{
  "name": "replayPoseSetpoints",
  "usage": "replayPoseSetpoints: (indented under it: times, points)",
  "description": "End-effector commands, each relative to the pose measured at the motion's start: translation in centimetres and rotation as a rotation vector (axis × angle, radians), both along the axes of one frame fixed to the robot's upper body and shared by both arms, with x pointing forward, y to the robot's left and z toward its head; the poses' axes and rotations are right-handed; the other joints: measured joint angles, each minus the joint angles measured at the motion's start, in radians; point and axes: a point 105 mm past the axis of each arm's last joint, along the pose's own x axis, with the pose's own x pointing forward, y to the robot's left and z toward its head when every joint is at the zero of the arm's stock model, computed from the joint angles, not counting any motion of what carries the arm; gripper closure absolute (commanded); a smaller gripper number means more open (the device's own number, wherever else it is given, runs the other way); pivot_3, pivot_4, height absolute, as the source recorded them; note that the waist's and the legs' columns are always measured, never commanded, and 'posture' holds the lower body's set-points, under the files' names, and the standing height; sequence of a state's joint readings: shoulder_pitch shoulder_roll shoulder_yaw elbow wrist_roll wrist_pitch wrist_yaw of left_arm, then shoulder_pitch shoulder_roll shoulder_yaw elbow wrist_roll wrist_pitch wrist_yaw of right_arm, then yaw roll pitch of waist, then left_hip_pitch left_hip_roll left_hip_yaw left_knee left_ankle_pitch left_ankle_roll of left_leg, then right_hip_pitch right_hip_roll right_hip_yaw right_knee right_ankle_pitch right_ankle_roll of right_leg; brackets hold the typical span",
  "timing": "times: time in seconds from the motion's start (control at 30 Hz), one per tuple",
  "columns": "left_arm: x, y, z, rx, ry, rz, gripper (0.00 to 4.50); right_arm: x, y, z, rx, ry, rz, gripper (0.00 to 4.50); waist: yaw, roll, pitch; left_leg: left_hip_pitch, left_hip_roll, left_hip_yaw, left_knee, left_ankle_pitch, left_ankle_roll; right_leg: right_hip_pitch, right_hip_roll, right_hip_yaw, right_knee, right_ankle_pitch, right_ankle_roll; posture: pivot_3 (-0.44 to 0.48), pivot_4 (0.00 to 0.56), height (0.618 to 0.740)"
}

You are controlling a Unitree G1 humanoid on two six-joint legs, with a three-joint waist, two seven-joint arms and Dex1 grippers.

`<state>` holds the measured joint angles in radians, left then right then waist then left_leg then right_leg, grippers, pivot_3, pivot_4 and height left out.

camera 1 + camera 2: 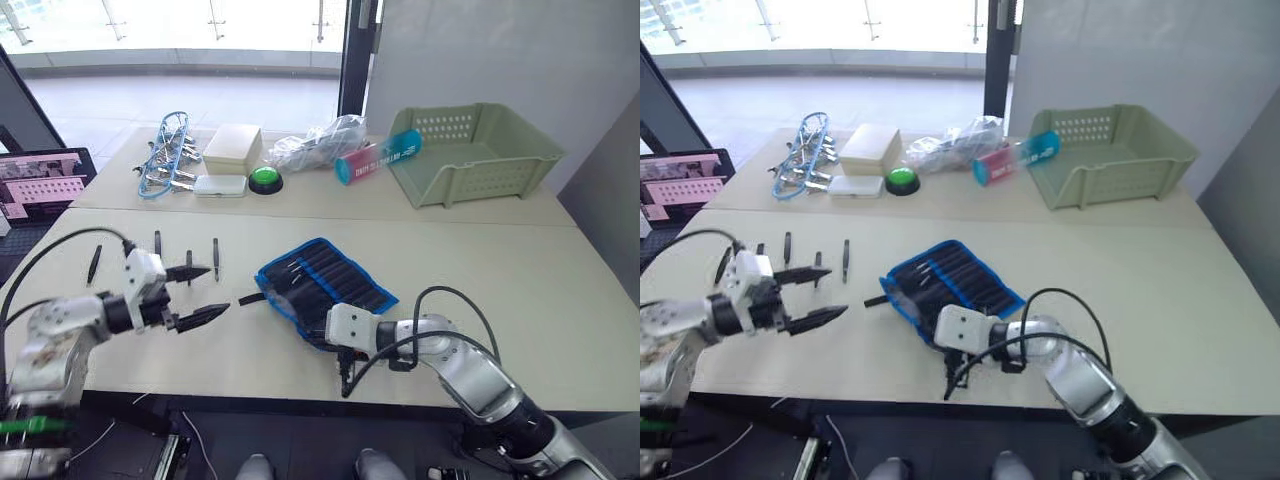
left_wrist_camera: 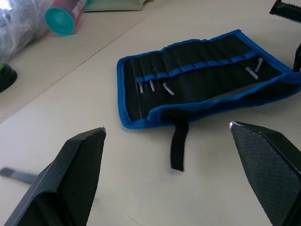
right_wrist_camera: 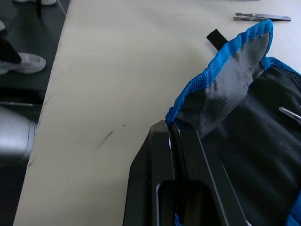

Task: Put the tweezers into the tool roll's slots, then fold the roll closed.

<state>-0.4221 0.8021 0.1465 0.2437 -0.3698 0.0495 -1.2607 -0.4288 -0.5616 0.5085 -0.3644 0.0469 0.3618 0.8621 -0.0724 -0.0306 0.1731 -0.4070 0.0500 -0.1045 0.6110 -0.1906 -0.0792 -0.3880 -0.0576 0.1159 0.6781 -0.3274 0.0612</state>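
Note:
The tool roll (image 1: 335, 283) lies partly open at the middle of the near table, black with blue edging, its strap (image 1: 250, 298) trailing left. Silvery tips stick out of several slots (image 2: 197, 70). My right gripper (image 3: 172, 137) is shut on the roll's near blue edge, lifting a flap (image 3: 225, 94). My left gripper (image 1: 217, 290) hovers open left of the roll, holding nothing. Several loose black tweezers (image 1: 215, 258) lie on the table beyond and left of it, one at the far left (image 1: 94, 265).
On the far table sit a green basket (image 1: 470, 150), a teal-capped pink tube (image 1: 375, 158), a plastic bag (image 1: 320, 140), a green button (image 1: 265, 180), a white box (image 1: 233, 148) and a blue-framed tool bundle (image 1: 165, 160). The table's front edge runs just under my right arm.

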Motion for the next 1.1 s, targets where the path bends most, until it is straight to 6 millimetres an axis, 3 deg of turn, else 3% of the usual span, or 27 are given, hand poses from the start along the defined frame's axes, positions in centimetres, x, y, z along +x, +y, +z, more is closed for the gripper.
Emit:
replayPoseSetpoints:
  times: [0.03,0.3,0.63,1.1]
  points:
    - [1.3,-1.1,0.3,0.116,-0.016,-0.124,0.00,-0.7,0.5,0.9,0.000,-0.057,0.068,4.49,0.000,0.000,0.000,0.000,0.000,0.000,-0.001,0.000,0.000,0.000,0.000,0.000,0.000,0.000,0.000,0.000,0.150,0.740]
    - [3.7,-1.9,-0.7,0.424,-0.039,-0.324,0.00,0.0,0.4,1.1,-0.014,-0.079,0.064,4.49,0.001,0.000,0.000,-0.001,0.000,0.000,0.000,0.000,0.000,-0.001,0.000,-0.001,0.000,0.000,0.000,0.000,0.150,0.740]
    - [5.3,-4.8,-1.4,0.504,-0.084,-0.401,0.00,-0.1,0.4,0.9,-0.017,-0.079,0.051,4.49,0.000,0.000,0.000,-0.003,-0.001,-0.003,0.002,0.000,0.000,0.000,0.000,-0.004,0.001,0.000,0.000,0.000,0.150,0.740]
    - [5.2,-4.6,-1.8,0.551,-0.130,-0.413,4.48,0.2,-0.2,0.6,-0.045,-0.077,0.043,4.50,0.000,0.000,0.000,-0.003,-0.001,-0.004,0.003,0.000,0.000,0.000,0.000,-0.005,0.002,0.000,0.000,0.000,0.150,0.740]
